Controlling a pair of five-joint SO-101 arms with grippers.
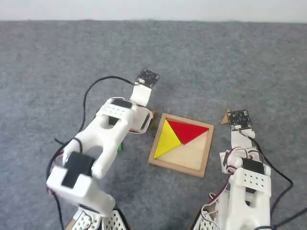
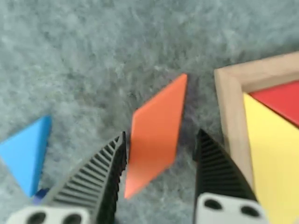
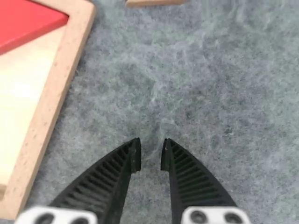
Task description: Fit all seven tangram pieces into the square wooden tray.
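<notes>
The square wooden tray (image 1: 189, 154) lies on grey felt (image 1: 240, 62) between the arms. It holds a yellow triangle (image 1: 168, 138) and a red triangle (image 1: 188, 130) — the other half is bare. An orange parallelogram (image 2: 154, 133) lies just outside the rim, and the left gripper (image 2: 161, 135) stands spread on both sides of it. The right gripper (image 3: 150, 141) is partly open and empty, over free felt.
</notes>
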